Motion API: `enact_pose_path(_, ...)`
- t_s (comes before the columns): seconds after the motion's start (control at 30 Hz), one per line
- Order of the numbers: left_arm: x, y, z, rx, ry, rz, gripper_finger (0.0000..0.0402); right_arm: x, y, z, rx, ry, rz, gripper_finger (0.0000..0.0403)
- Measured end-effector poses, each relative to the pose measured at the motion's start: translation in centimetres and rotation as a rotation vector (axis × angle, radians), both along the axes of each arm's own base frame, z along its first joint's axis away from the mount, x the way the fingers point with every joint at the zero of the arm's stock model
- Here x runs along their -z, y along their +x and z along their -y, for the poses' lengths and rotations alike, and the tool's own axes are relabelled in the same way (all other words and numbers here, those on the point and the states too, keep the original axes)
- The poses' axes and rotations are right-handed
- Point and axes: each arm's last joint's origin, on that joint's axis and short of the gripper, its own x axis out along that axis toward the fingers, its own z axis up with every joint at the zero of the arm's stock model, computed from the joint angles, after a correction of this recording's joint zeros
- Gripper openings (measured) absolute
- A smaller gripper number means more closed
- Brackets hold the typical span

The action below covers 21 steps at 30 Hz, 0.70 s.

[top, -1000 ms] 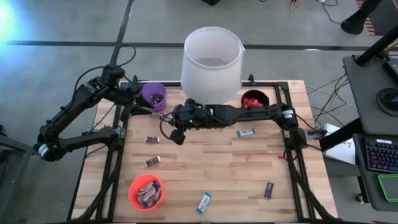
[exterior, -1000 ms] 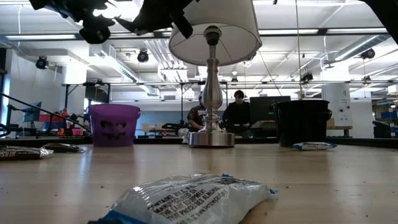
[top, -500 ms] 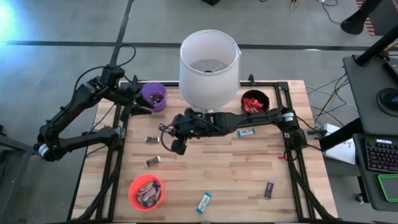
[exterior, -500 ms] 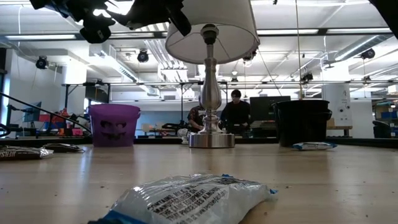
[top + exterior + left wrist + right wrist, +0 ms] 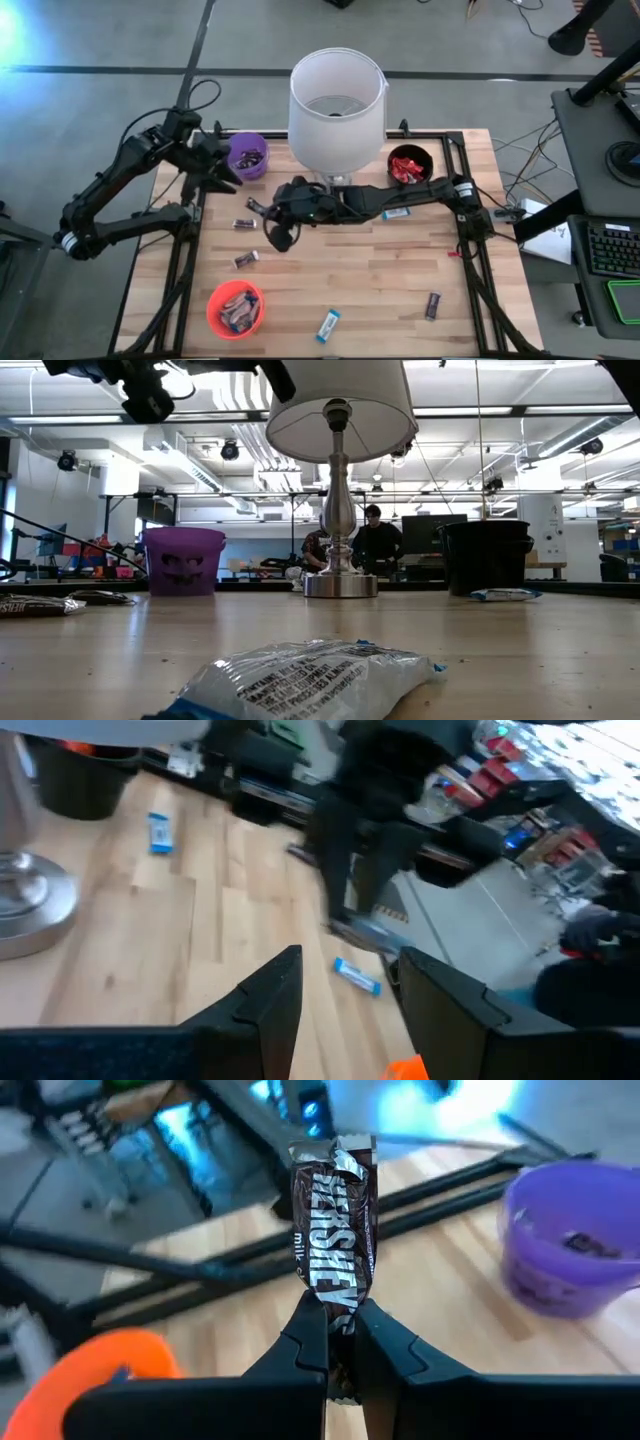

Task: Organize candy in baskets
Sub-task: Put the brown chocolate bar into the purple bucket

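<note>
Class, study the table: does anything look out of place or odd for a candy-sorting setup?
Yes: a large white-shaded lamp stands at the table's far edge between the purple basket and the black basket. It is no basket, and the right arm reaches around its base.

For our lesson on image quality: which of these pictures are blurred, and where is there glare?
Left wrist view: smeared throughout, the table streaked. Right wrist view: the chocolate bar is sharp, the purple bowl soft. High view: blue glare in its upper left corner. Low view: bright ceiling lights.

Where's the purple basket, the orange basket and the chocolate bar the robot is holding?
purple basket (image 5: 246, 155), high view, on its rim.
orange basket (image 5: 235, 308), high view, on its rim.
chocolate bar (image 5: 335, 1230), right wrist view, on the wrapper's middle.
</note>
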Motion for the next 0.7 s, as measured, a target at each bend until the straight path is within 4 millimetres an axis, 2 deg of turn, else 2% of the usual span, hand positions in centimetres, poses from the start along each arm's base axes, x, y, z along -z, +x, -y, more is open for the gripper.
enact_pose_path(0.27,0.0,0.0,0.3,0.015,0.009,0.001,0.0150,-1.1,0.4,0.3,0.036,0.015,0.121,0.0013)
enact_pose_path(0.7,-0.4,0.9,0.0,0.038,0.049,0.049,0.0150,-1.4,0.6,2.0,0.104,0.033,0.163,0.0013)
